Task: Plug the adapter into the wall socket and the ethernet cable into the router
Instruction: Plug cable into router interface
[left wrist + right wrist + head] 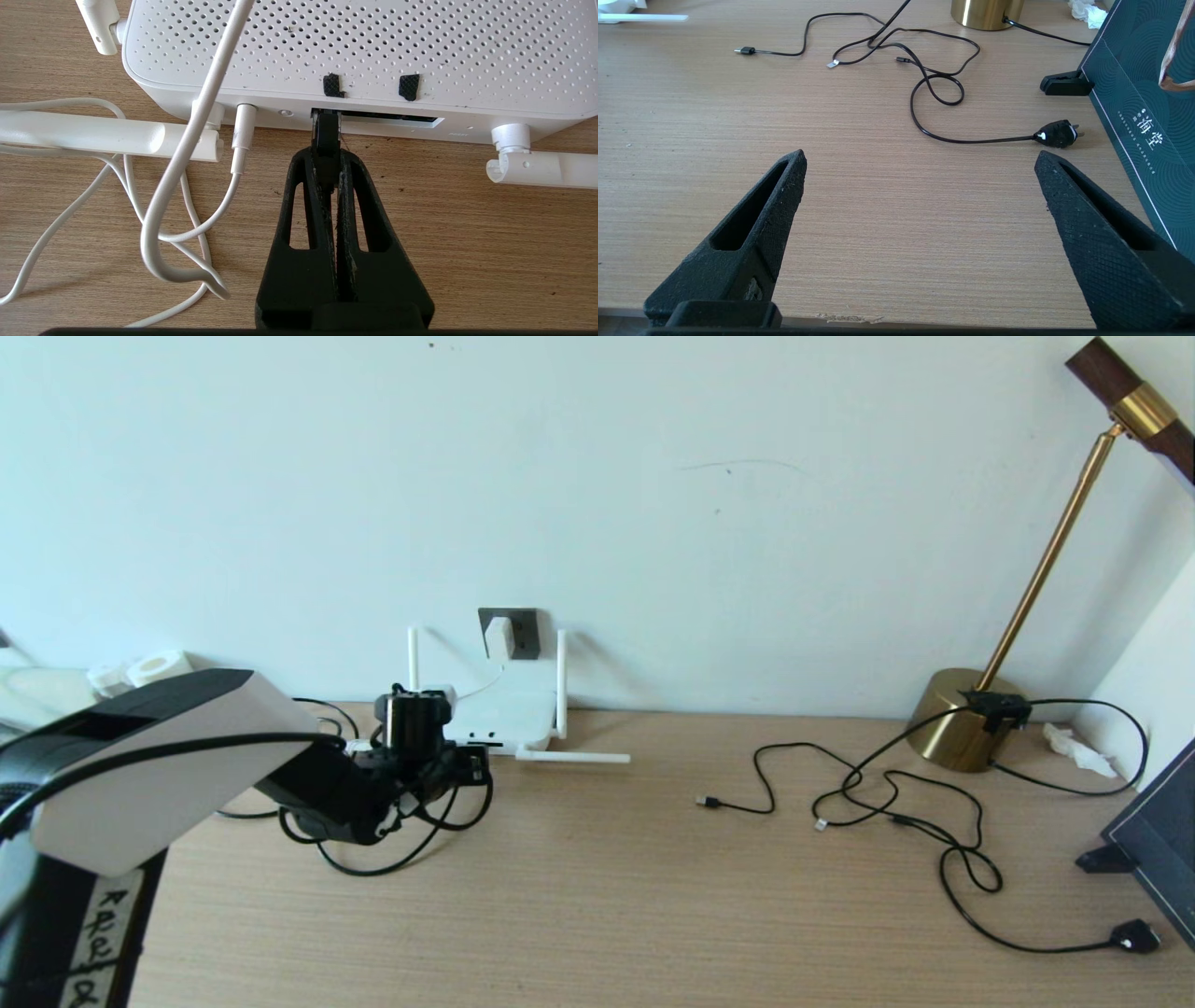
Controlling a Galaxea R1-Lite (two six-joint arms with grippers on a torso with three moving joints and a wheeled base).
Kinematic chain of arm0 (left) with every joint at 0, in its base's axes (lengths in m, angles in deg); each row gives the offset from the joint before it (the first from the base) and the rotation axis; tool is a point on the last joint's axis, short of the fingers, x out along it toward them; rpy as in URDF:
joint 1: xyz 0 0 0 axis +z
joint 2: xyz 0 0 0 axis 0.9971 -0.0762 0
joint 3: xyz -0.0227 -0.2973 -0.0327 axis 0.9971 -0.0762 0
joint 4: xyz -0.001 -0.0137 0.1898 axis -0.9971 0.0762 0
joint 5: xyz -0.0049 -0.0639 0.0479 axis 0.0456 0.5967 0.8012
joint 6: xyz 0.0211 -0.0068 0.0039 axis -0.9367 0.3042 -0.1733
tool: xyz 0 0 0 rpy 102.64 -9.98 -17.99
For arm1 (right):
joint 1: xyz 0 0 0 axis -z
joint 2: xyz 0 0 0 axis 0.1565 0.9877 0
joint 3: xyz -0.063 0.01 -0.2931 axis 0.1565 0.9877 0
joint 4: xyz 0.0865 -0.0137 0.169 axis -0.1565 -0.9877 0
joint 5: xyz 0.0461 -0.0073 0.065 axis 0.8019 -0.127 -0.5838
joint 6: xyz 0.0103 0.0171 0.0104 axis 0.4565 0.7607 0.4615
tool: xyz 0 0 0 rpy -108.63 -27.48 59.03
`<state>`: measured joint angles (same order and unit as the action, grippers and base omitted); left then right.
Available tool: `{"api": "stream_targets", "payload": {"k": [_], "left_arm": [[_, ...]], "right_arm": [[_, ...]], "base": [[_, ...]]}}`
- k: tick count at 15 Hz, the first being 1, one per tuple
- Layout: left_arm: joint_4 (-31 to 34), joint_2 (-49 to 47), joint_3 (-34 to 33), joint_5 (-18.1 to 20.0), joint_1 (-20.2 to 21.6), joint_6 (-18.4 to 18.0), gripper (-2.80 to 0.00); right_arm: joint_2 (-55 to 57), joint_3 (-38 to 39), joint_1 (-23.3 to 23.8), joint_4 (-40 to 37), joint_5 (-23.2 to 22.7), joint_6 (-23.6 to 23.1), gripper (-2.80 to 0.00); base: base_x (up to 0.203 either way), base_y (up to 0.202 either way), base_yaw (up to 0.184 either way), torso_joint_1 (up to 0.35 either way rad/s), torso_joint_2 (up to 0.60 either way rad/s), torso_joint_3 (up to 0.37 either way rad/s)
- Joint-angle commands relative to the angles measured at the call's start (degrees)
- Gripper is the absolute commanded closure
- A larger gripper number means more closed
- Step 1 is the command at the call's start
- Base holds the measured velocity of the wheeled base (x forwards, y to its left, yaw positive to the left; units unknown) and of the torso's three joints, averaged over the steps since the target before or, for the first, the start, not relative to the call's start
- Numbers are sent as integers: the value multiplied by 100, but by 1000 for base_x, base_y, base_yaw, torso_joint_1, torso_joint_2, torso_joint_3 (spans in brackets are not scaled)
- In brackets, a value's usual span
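The white adapter (499, 637) sits in the dark grey wall socket (523, 633), its thin white cord (187, 140) running down to the router (499, 714). The router (373, 46) lies flat below the socket, two antennas upright and two lying on the table. My left gripper (327, 156) is shut on the black boot of the ethernet cable (325, 135), whose plug end sits at the leftmost opening of the dark port row (397, 120). In the head view the left gripper (471, 767) is at the router's near edge. My right gripper (920, 161) hangs open over bare table, out of the head view.
A brass lamp (962, 719) stands at the back right, with thin black cords (896, 793) and a flat black plug (1057, 134) strewn before it. A dark teal box (1143, 93) leans at the right edge. White rolls (154, 667) sit at the back left.
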<state>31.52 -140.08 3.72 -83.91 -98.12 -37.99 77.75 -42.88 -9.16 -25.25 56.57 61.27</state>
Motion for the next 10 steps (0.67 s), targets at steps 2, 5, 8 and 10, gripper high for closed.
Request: {"api": "stream_targets", "payload": {"k": [2,5,8,10], "left_arm": [[-26,-57,7,-7,0,6,0],[-18,-97,64,-7,0,0,0],[9,-146,150,-7,0,4,0],[18,-215,224,-7,0,6,0]], "right_arm": [[-2,1,-2,-7,2,1,-280],[-2,1,-2,-7,2,1,-280],[-2,1,-2,-7,2,1,-280],[-2,1,-2,-7,2,1,-280]], "base": [[0,0,0,0,0,0],[0,0,0,0,0,0],[0,0,0,0,0,0],[0,0,0,0,0,0]]}}
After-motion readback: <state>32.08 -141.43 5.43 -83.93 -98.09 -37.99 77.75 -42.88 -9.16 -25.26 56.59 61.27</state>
